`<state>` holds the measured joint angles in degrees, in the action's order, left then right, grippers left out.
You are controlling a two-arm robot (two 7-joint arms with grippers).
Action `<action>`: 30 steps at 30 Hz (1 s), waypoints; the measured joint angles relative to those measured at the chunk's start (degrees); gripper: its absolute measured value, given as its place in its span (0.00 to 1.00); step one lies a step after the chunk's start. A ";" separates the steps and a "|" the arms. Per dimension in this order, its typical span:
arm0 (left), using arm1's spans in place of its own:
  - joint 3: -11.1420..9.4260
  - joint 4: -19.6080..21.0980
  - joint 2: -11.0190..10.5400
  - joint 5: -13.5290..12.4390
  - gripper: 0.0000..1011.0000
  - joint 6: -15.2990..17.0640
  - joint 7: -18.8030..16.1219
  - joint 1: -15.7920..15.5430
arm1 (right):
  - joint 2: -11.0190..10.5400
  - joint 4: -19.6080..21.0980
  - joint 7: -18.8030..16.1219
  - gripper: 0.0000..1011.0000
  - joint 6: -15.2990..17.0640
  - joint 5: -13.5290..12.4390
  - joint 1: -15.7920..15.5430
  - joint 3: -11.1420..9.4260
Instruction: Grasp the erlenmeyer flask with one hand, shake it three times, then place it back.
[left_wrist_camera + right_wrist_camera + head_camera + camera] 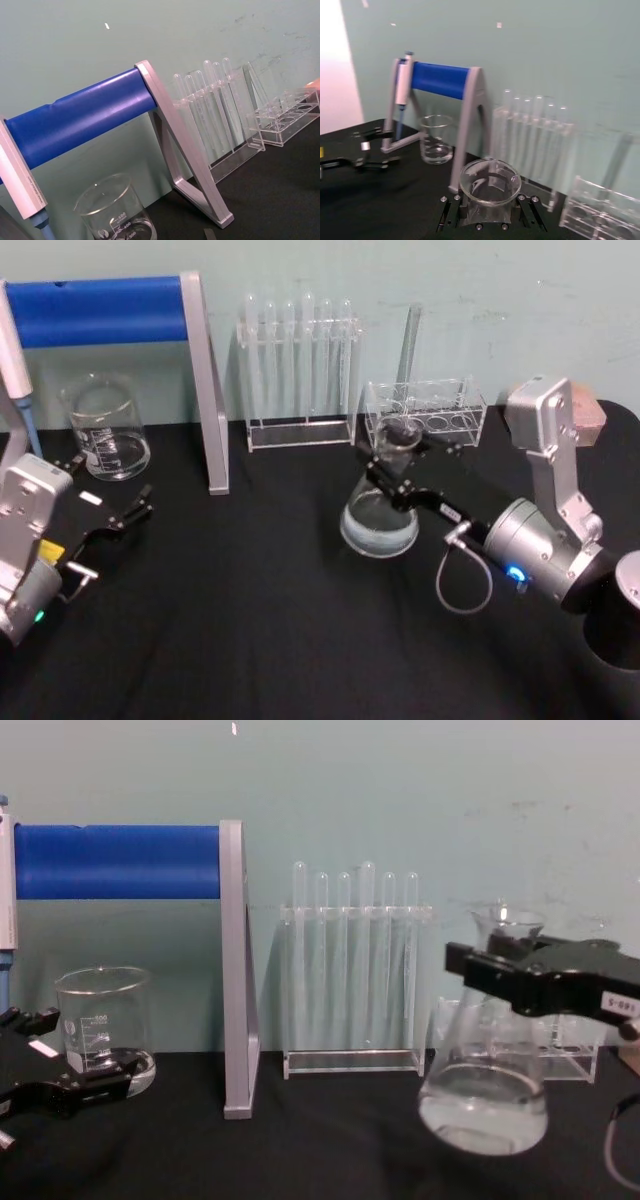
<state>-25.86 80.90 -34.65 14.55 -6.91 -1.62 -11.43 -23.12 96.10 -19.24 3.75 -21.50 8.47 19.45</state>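
Flask (380,523): clear glass cone, narrow neck, a little clear liquid in the base. It sat tilted near the table's (260,620) back edge, right of centre. Right gripper (397,458) was clamped on its neck. Left gripper (115,487) sat at the left edge, jaws apart.

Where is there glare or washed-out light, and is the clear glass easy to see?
Right wrist view: a washed-out band at one edge. Chest view: light glints in the liquid of the erlenmeyer flask, held by the right gripper. Left wrist view: test tubes fade into the pale wall. Head view: the black table hides shadows around the parked left gripper.
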 joint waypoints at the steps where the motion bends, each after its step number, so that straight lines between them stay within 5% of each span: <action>1: 0.00 0.00 0.00 0.00 0.99 0.00 0.00 0.00 | 0.28 -0.62 0.47 0.45 0.00 0.19 0.34 -0.44; 30: 0.00 0.00 0.00 0.00 0.99 0.00 0.00 0.00 | 3.34 -7.04 5.12 0.45 0.10 3.67 2.99 -8.14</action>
<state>-25.86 80.90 -34.65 14.55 -6.90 -1.62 -11.43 -19.78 89.06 -14.12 3.85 -17.82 11.46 11.31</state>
